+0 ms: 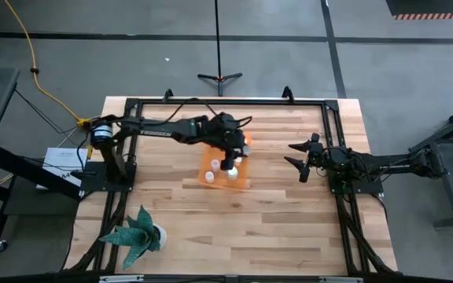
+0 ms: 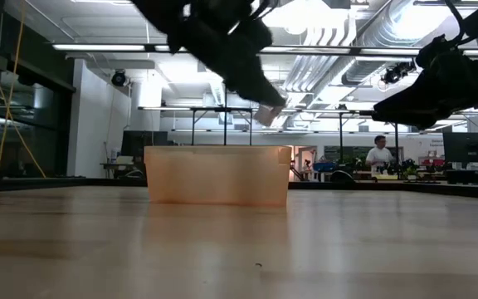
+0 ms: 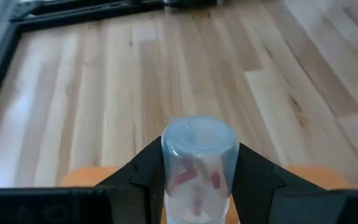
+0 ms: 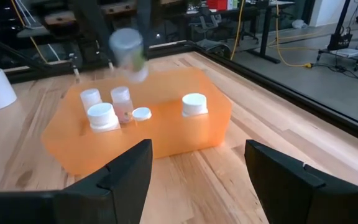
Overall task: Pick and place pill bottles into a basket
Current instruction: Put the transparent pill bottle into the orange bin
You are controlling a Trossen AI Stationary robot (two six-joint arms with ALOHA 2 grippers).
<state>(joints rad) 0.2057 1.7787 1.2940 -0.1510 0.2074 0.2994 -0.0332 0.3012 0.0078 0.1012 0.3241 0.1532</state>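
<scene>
Above the basket (image 4: 166, 134), left gripper (image 3: 197, 186) holds a pill bottle (image 3: 199, 171) tilted, base outward.

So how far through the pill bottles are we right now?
Nearly there, it seems. Five bottles already sit inside the orange basket. The left end effector is shut on another pill bottle, held above the basket. No bottles show loose on the table, so releasing this one looks like the last step. The right end effector waits open beside the basket.
</scene>
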